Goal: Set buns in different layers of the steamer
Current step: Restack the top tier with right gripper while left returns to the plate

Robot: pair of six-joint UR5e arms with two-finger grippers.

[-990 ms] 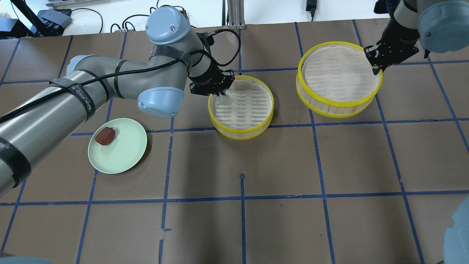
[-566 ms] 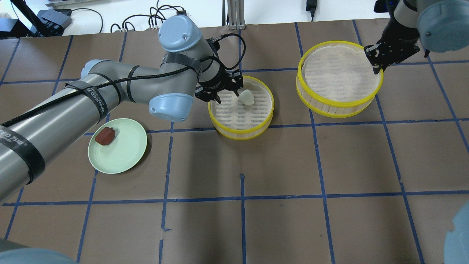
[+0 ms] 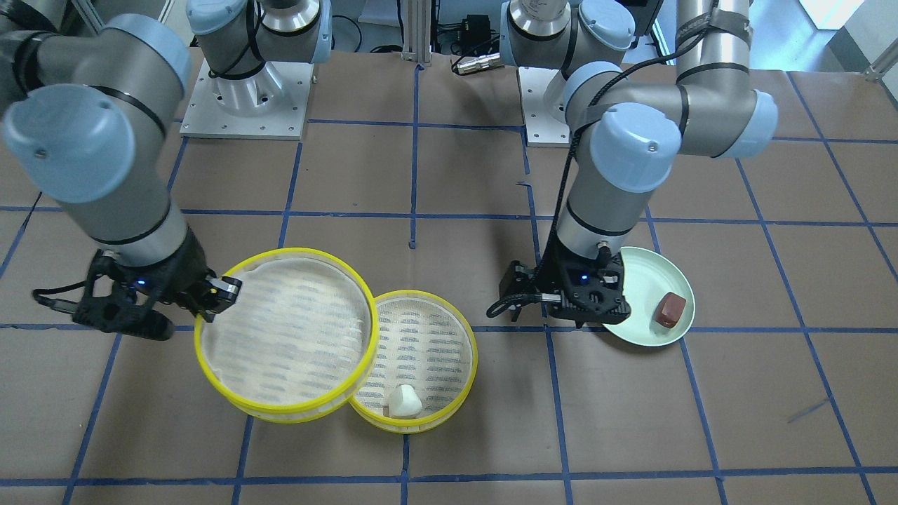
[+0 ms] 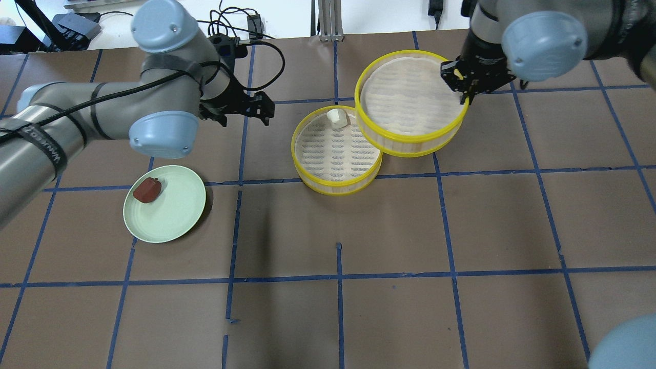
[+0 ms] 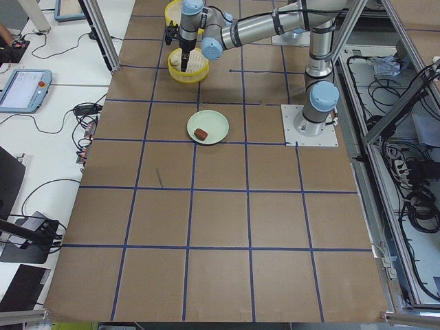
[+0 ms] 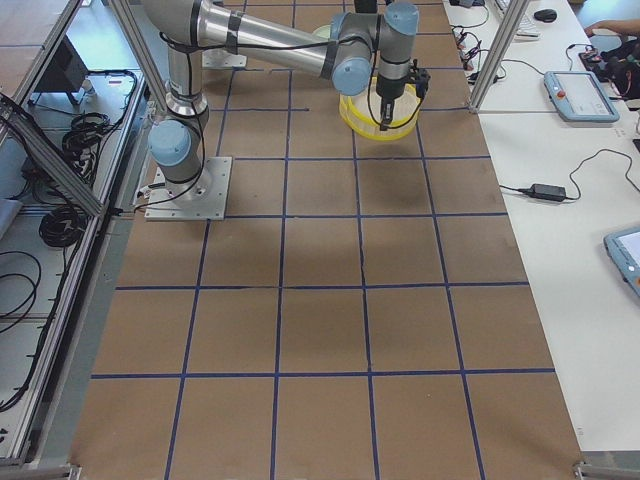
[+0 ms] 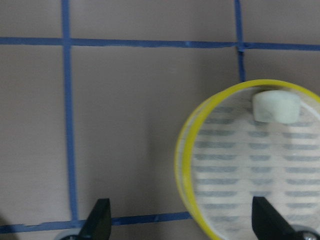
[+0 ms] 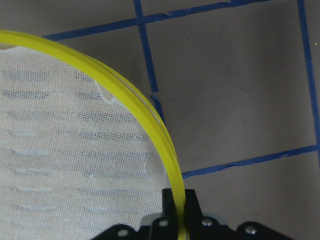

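Yellow plastic rim is sitting pinched between the fingers of the right gripper (image 4: pixel 466 95), one finger inside the rim and one outside, as the right wrist view is showing close up. The jaws are clamping the far right edge of one tray (image 4: pixel 407 141) and holding it off the table (image 4: pixel 410 230). Its white mesh floor is carrying nothing. This held tray is overlapping the far right edge of the second tray (image 4: pixel 333 185), which is resting flat on the brown paper. Whether the two rims are touching, cannot tell.

The white bun (image 4: pixel 337 118) is lying on the mesh of the resting tray, close to its far rim and just left of the held tray's wall.

The left gripper (image 4: pixel 245 114) is hovering over bare table to the left of the resting tray. Its fingers are spread wide with nothing between them. The left wrist view is looking down past both fingertips at the tray rim and the white bun.

The brown bun (image 4: pixel 147 189) is sitting on the pale green plate (image 4: pixel 174 225), near its left edge. The plate is lying nearer and further left, well apart from both trays.
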